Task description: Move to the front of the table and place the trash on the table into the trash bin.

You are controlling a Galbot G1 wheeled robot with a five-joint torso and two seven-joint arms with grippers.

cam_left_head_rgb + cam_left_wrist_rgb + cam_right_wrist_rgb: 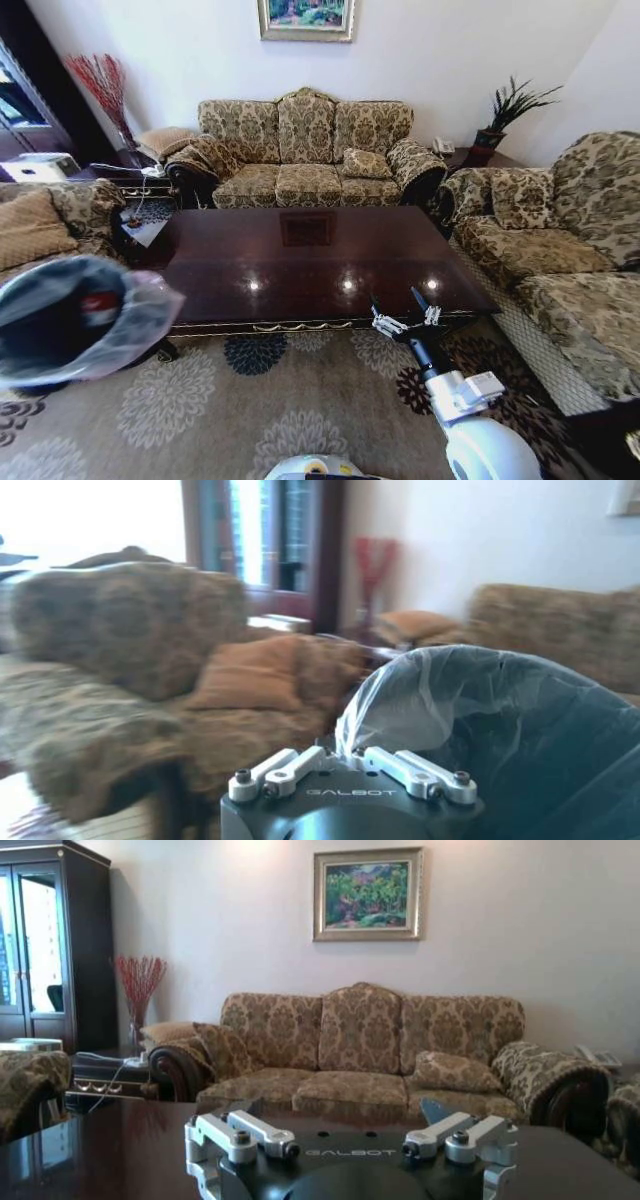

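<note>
The dark glossy table (300, 265) stands in front of me on the rug, and its top also shows in the right wrist view as the table (100, 1155). The trash bin (135, 335), lined with a translucent bag, hangs tilted in the air at my left, its mouth towards the camera. Inside it lies trash with a red label (97, 303). My left gripper (345, 751) is shut on the rim of the trash bin (520, 727). My right gripper (398, 305) stands open over the table's front right edge, nothing between its fingers (245, 1108).
A three-seat patterned sofa (305, 150) stands behind the table, another sofa (560, 260) on the right and an armchair with a brown cushion (30, 225) on the left. A small side table (145, 232) sits at the table's far left corner. Patterned rug (240, 400) lies before the table.
</note>
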